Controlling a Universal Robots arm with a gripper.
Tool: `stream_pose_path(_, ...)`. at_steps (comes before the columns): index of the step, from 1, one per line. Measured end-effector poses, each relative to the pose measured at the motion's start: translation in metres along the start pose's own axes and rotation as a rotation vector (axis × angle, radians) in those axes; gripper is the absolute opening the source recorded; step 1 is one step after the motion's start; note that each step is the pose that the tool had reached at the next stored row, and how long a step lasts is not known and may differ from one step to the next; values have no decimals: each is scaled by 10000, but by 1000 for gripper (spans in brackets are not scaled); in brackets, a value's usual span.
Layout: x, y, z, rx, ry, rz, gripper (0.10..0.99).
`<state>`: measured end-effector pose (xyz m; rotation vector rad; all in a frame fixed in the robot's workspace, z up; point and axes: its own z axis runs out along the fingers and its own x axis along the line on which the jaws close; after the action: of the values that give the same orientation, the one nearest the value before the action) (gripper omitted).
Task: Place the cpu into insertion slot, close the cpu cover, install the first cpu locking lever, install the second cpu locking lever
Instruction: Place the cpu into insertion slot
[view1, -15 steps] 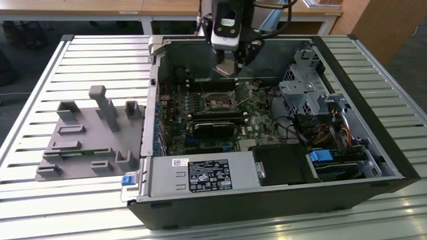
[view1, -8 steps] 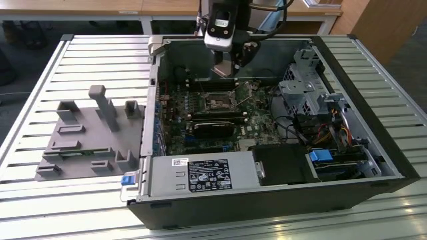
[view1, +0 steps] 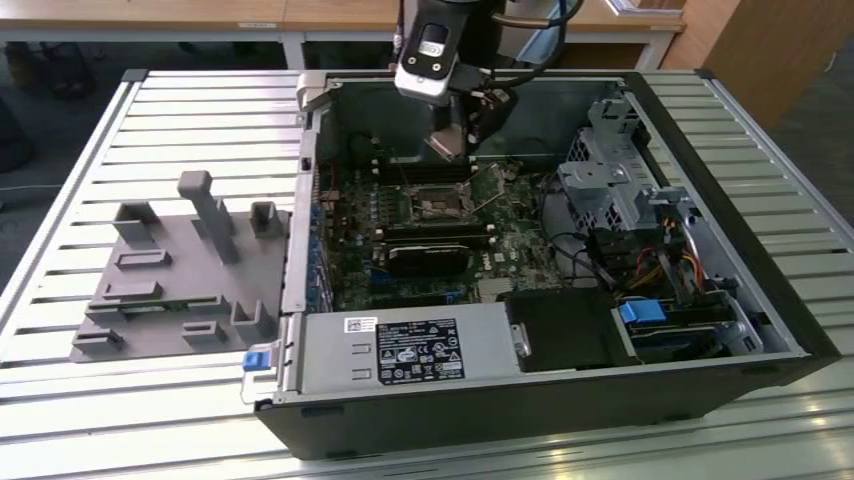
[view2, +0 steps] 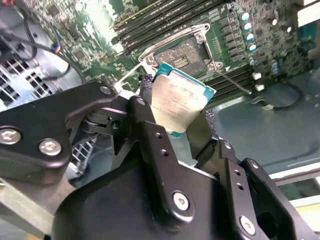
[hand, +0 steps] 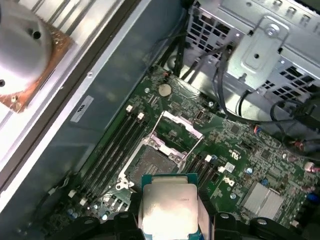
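My gripper is shut on the cpu, a flat square chip with a pale metal face and a green edge. It holds the chip tilted above the motherboard. Just beyond the chip lies the insertion slot, a square socket with a dark centre and a silvery rim. In the first wrist view the cpu hangs over the near edge of the slot, and the cpu cover stands raised behind it. Two thin locking levers stick out unlatched beside the socket. In the exterior view the gripper hovers behind the slot.
The open computer case holds a labelled power supply box at the front, a metal drive cage with cables on the exterior view's right, and black memory sticks next to the socket. A grey fixture lies on the slatted table.
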<state>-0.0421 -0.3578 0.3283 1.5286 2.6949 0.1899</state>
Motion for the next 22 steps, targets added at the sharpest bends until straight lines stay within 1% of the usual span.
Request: stream_pose_path(22,-3,-13,102,-110,-498,3967,525)
